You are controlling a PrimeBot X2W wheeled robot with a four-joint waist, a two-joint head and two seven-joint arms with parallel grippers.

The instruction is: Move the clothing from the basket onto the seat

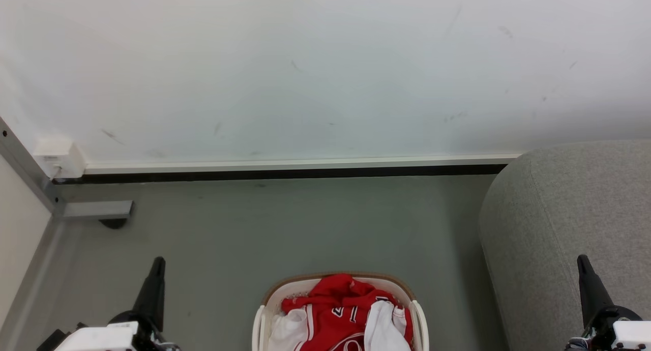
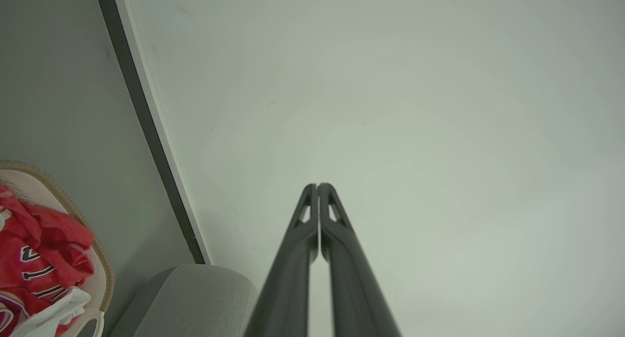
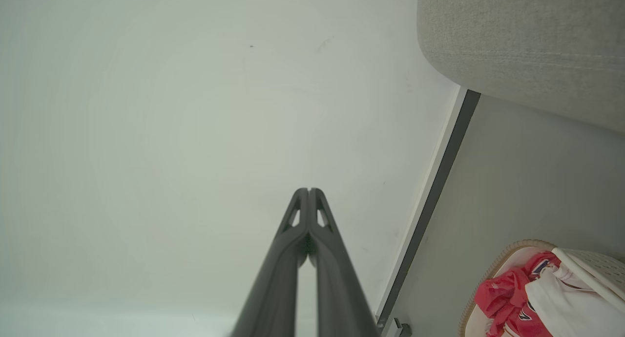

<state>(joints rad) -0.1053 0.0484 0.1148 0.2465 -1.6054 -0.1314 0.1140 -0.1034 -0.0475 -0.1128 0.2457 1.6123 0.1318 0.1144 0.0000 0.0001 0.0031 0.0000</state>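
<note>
Near the middle of the scene, at its close edge, the clothing [image 1: 338, 310] lies heaped inside the basket [image 1: 258, 323]. It is a mound of red fabric with two white patches and part of a white-and-black number. How many garments make up the pile cannot be told. The heap rises a little above the brown rim at the far side. One basket stands on the grey floor [image 1: 285, 229], cut off by the near edge of the head view.

To the right of the basket is one seat [image 1: 559, 213], grey and woven, with a rounded corner facing left. A narrow strip of bare floor separates its side from the basket. No clothing lies on the part of it that shows.

Two grippers flank the basket, both well apart from it. The left gripper [image 1: 158, 262] hangs over the floor to the left. The right gripper [image 1: 582, 262] hangs over the seat's near part. Each has its two dark fingers pressed together at the tips, holding nothing.

Beyond the basket the floor runs open to one white skirting board [image 1: 305, 164] with a dark strip beneath it, at the foot of a pale wall [image 1: 305, 76]. At the far left corner one small white box [image 1: 60, 156] sits beside one grey metal bracket [image 1: 94, 208].
</note>
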